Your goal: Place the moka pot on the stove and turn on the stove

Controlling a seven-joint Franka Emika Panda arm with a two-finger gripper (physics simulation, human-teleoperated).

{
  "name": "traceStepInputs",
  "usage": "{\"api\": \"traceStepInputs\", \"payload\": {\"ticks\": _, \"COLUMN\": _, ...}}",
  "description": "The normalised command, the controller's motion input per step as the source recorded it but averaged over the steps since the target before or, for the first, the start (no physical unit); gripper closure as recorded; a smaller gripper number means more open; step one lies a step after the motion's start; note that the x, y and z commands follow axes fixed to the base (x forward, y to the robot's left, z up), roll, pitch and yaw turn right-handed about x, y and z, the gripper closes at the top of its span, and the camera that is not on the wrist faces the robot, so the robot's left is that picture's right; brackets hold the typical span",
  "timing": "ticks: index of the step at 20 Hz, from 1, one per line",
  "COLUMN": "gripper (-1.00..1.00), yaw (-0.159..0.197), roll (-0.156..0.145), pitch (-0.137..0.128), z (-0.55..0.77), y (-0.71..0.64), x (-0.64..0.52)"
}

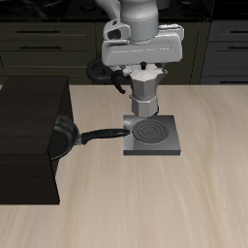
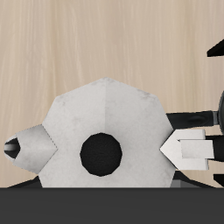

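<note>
The silver faceted moka pot (image 1: 145, 94) hangs just above the back part of the stove (image 1: 167, 145), a dark grey square plate with a coiled burner. My gripper (image 1: 143, 74) is shut on the pot's upper part from above. In the wrist view the pot's lid (image 2: 96, 109) with its black knob (image 2: 101, 154) fills the lower middle of the frame, with the spout and the handle on its opposite sides. Whether the pot's base touches the burner is hard to tell.
A black frying pan (image 1: 62, 137) lies beside the stove, its handle reaching to the stove's edge. A black box (image 1: 27, 136) stands at the left, beside the pan. Dark cabinets (image 1: 48, 44) line the back.
</note>
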Motion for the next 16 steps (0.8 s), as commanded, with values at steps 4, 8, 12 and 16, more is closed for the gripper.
{"api": "traceStepInputs", "payload": {"ticks": 4, "gripper": 1.0, "yaw": -0.046, "roll": -0.01, "pitch": -0.015, "z": 0.14, "y": -0.05, "x": -0.26}}
{"api": "traceStepInputs", "payload": {"ticks": 8, "gripper": 1.0, "yaw": 0.019, "roll": -0.02, "pitch": -0.009, "z": 0.05, "y": -0.08, "x": -0.17}}
{"api": "traceStepInputs", "payload": {"ticks": 12, "gripper": 1.0, "yaw": 0.055, "roll": 0.007, "pitch": 0.033, "z": -0.11, "y": 0.05, "x": -0.23}}
{"api": "traceStepInputs", "payload": {"ticks": 16, "gripper": 1.0, "yaw": -0.041, "roll": -0.051, "pitch": 0.0, "z": 0.0, "y": -0.12, "x": -0.14}}
